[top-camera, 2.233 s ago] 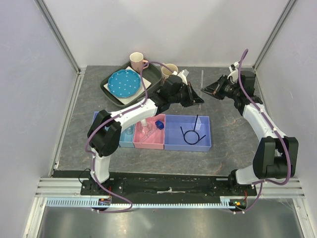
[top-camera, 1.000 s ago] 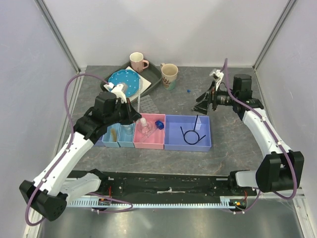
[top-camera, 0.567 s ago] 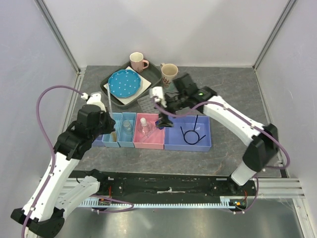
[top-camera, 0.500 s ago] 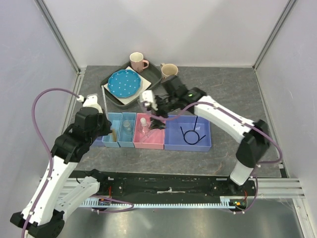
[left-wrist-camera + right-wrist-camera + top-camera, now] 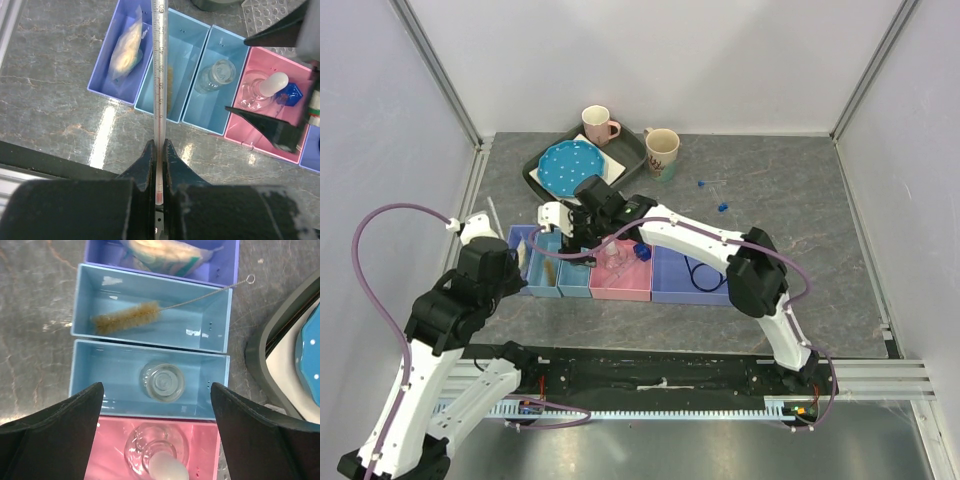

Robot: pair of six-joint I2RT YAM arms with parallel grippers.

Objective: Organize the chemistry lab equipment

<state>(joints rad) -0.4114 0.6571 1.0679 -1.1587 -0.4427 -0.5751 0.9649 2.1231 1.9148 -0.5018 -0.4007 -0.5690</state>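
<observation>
Grey marbled desk (image 5: 45, 100) carries a row of coloured bins. Above them hangs the thin glass rod (image 5: 160, 75), pinched at its near end by the closed left tool (image 5: 159, 147). Its length reaches over the light blue bin (image 5: 185, 60) that holds the bristle brush (image 5: 127, 320). Gripped so far back, it could pivot, slip, or snap against a bin wall. The right tool (image 5: 156, 389), spread wide and empty, hovers close enough to knock it. The rod is clear, with printed scale marks and a reddish end.
</observation>
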